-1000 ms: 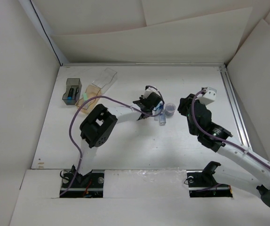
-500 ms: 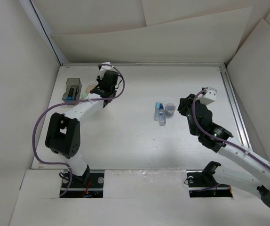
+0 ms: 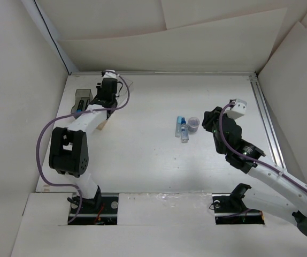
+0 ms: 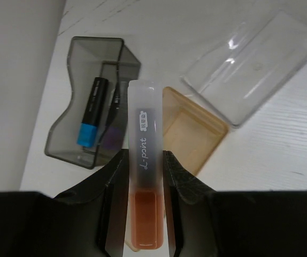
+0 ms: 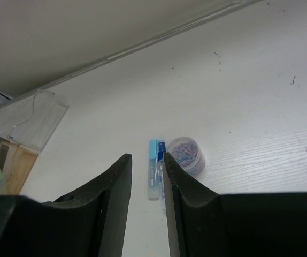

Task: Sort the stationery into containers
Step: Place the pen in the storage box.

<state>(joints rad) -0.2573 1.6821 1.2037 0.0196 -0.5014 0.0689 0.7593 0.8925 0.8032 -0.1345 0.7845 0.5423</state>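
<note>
Left hand [image 4: 143, 159]: clamped across the marker [image 4: 142, 115], where frosted barrel meets orange cap
Marker: likely light, stiff, slick; mid-barrel hold suits
Right hand [image 5: 145, 158]: apart, empty

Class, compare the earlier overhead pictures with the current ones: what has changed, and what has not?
The left gripper, clamped on an orange marker, swung from beside the blue-capped bottle leftward and farther back, to above the grey bin and amber bin. The right gripper, the bottle and the small round jar stayed put.
</note>
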